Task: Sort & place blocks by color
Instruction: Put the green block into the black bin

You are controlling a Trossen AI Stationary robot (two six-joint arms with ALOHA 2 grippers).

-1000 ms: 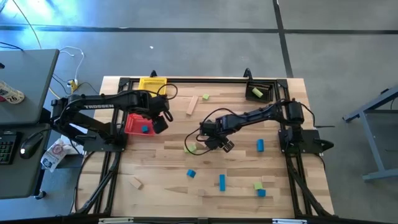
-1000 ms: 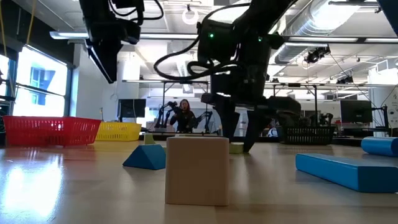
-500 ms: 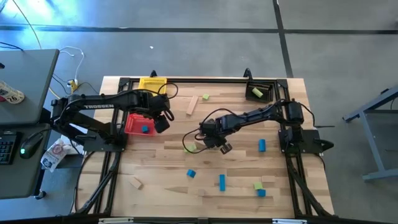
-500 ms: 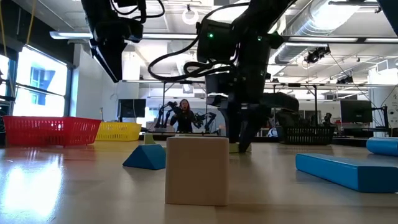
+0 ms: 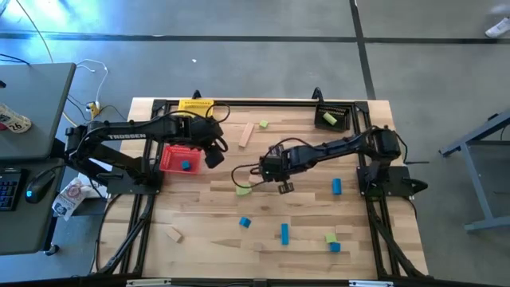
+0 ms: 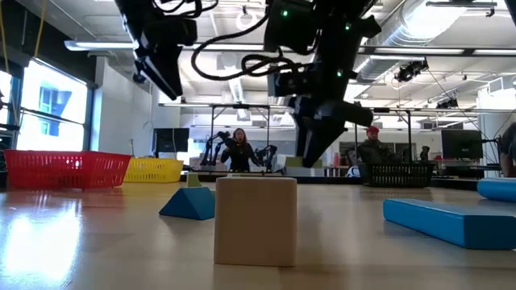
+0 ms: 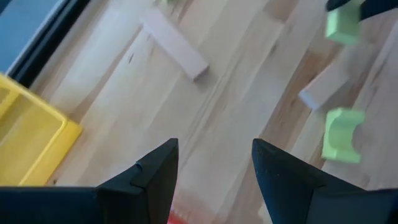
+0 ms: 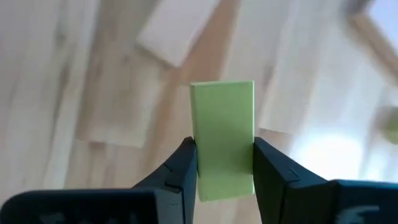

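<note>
My right gripper (image 5: 263,177) hangs above the middle of the table, shut on a light green block (image 8: 222,137). A green arch block (image 7: 341,134) lies on the table just below and to the left of it. My left gripper (image 7: 214,168) stands open and empty over the bare table to the right of the red basket (image 5: 169,159), which has a blue block (image 5: 186,165) in it. Blue blocks (image 5: 284,233), a green one (image 5: 330,237) and a tan one (image 5: 174,234) lie scattered toward the near edge. A tan bar (image 5: 245,134) lies toward the far edge. My right gripper pinches the green block's two long side faces (image 8: 198,155) between its two fingers, on the half nearer the wrist. The fingers come from above, slanting down, and lie along the block. The block sticks out past the fingertips (image 8: 186,155) and is lifted clear of the table.
A yellow basket (image 5: 195,106) stands at the far left and a black basket (image 5: 335,118) with a green block at the far right. In the low view a tan cube (image 6: 255,221), a blue wedge (image 6: 188,203) and a blue bar (image 6: 451,221) lie near the front edge.
My right gripper has shut on the green block, which stood on the table between its open fingers. It has then risen and rolled its wrist, and the block is now lifted clear. My left gripper has tipped a little toward the table's right.
</note>
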